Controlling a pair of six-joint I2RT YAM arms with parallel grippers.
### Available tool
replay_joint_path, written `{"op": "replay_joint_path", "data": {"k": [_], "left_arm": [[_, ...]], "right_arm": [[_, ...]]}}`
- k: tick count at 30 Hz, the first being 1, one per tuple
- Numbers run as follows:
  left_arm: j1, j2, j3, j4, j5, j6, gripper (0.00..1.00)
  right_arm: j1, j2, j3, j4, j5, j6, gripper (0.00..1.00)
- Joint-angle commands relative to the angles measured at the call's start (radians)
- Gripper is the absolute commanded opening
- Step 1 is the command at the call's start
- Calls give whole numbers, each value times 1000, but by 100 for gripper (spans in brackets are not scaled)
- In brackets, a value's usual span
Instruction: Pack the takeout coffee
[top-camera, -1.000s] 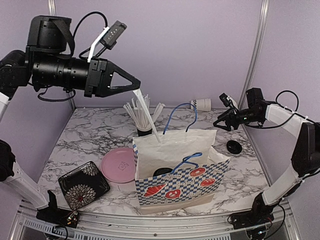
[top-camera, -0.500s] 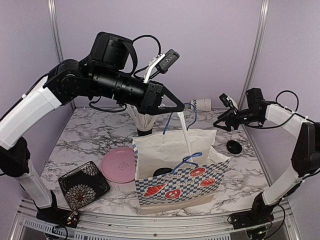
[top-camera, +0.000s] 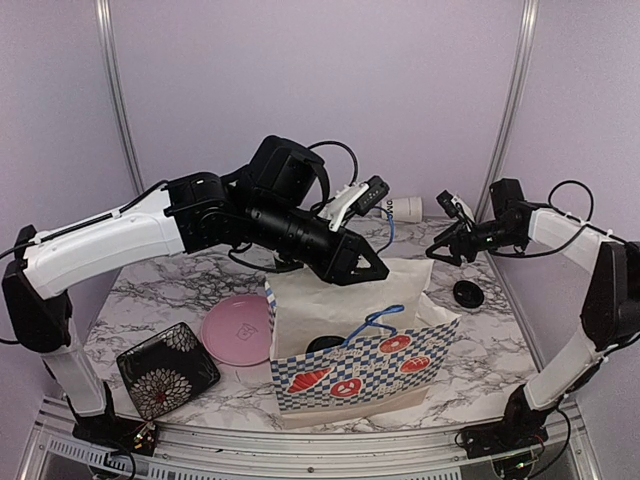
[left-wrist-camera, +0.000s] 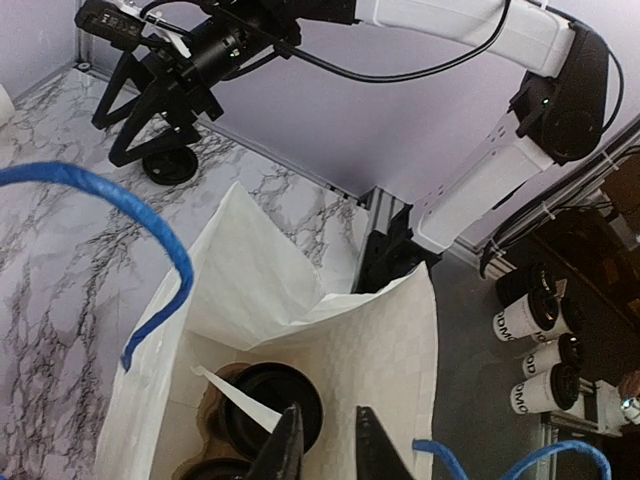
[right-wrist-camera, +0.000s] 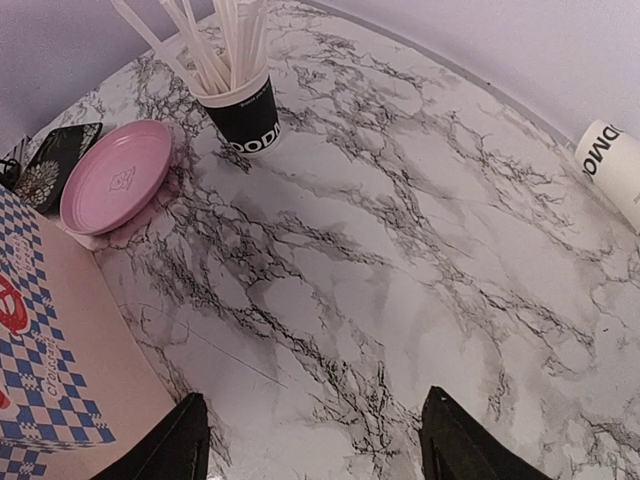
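The paper bag (top-camera: 352, 300) with a blue checked front stands open at mid table. Inside it, two black-lidded coffee cups (left-wrist-camera: 262, 400) sit in a brown cardboard carrier; one lid shows from above (top-camera: 323, 344). A white stick (left-wrist-camera: 228, 392) lies slanted across the upper lid. My left gripper (top-camera: 375, 275) hangs at the bag's mouth (left-wrist-camera: 325, 445), jaws a narrow gap apart, the stick's end at its left finger. A white lidless cup (top-camera: 405, 208) lies on its side at the back (right-wrist-camera: 612, 165). My right gripper (top-camera: 440, 250) is open and empty above the marble (right-wrist-camera: 315, 440).
A loose black lid (top-camera: 468, 293) lies right of the bag. The black cup of white sticks (right-wrist-camera: 240, 110), a pink plate (top-camera: 235, 328) and a black flowered dish (top-camera: 167, 367) stand left of it. Several more cups (left-wrist-camera: 530, 312) stand off the table.
My left arm has swung down and right with the white stick, from high above to the bag's mouth. The stick now lies inside the bag. The right arm has not moved.
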Motion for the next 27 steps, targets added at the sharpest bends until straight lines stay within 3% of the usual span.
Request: {"op": "replay_joint_path", "data": {"k": [1,5,10,16,19,23,27], "left_arm": [[-5,-141,-32,-68,-150,66,28],[5,-226,-71,-163,-344,111,42],[57,-293,-110,-186,-588,115,49],[237,-253,-121,-186,-715,83,47],[313,-200,-126,-167,-720,76,46],[368,-133,-125,-116,-640,92,54],[405,-71,-112,-80,-610,94,55]], "right_arm": [[6,10,12,-27,-6,-19,69],[16,13,12,-33,-3,-26,69],[22,15,13,-37,0,-35,69],[23,7,9,-39,3,-41,69],[23,4,9,-41,3,-44,69],[22,3,8,-40,6,-45,69],[24,5,7,-41,7,-48,69]]}}
